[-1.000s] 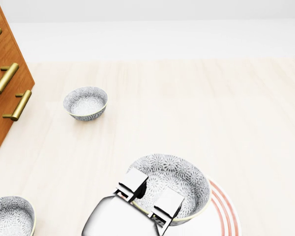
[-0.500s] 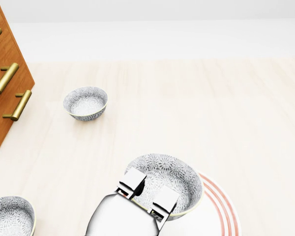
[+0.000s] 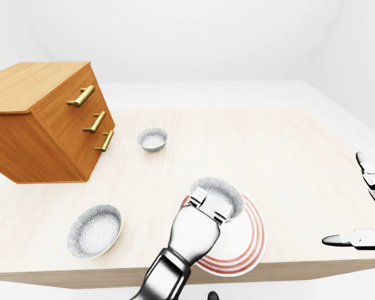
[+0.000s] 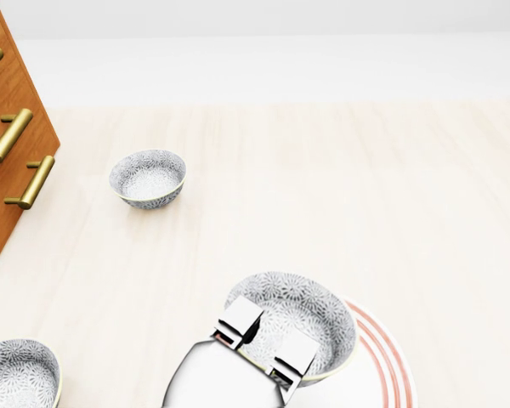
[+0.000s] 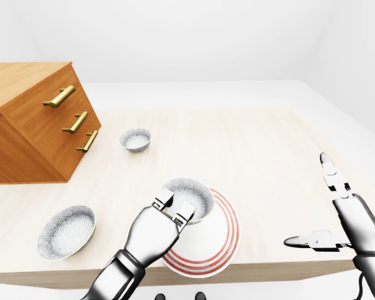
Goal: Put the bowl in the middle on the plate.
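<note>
Bowl (image 4: 302,319) lies over the back part of the plate (image 4: 382,365), by the bench's (image 3: 287,144) bottom edge in the left-eye view (resting or just above, you cannot tell). Your left hand (image 3: 197,228) has its fingers (image 4: 238,319) clamped over the bowl's rim. Your right hand (image 5: 347,215) hovers by the bench's bottom-right corner, fingers spread wide.

On the desk (image 3: 287,156) there are three bowls (image 3: 152,139) (image 3: 94,230) (image 3: 223,189), one plate (image 3: 245,240) and one drawer chest (image 3: 31,128) with three handles (image 3: 81,95).
</note>
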Motion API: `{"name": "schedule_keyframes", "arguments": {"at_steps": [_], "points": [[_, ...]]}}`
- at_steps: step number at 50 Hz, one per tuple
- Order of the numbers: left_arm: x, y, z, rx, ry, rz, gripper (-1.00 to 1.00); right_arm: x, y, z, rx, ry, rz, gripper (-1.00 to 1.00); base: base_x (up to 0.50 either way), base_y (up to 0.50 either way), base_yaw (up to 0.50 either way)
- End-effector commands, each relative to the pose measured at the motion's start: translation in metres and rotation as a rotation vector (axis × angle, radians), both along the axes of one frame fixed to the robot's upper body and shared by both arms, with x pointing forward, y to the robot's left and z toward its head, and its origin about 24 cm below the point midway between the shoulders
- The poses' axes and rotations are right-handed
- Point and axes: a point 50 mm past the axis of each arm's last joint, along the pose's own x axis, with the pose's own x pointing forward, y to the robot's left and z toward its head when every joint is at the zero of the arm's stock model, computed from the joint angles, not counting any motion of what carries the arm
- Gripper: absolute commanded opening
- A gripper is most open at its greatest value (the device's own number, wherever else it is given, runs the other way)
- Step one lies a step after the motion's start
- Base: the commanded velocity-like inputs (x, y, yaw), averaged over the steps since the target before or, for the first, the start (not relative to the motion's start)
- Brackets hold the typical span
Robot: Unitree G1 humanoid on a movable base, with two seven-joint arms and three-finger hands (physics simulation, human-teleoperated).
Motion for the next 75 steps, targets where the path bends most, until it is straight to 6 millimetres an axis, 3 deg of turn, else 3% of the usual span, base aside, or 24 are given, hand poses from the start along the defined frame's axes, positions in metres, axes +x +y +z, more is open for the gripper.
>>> {"name": "schedule_keyframes", "arguments": {"at_steps": [1, 75], "points": [[-0.004, -0.003, 0.001, -0.023, -0.001, -0.022, -1.00, 0.000, 0.000, 0.000, 0.000, 0.001, 0.000, 1.00, 0.00, 0.00, 0.00], [-0.002, -0.019, -0.017, -0.016, 0.079, -0.074, -1.00, 0.000, 0.000, 0.000, 0.000, -0.003, 0.003, 1.00, 0.00, 0.00, 0.00]]}}
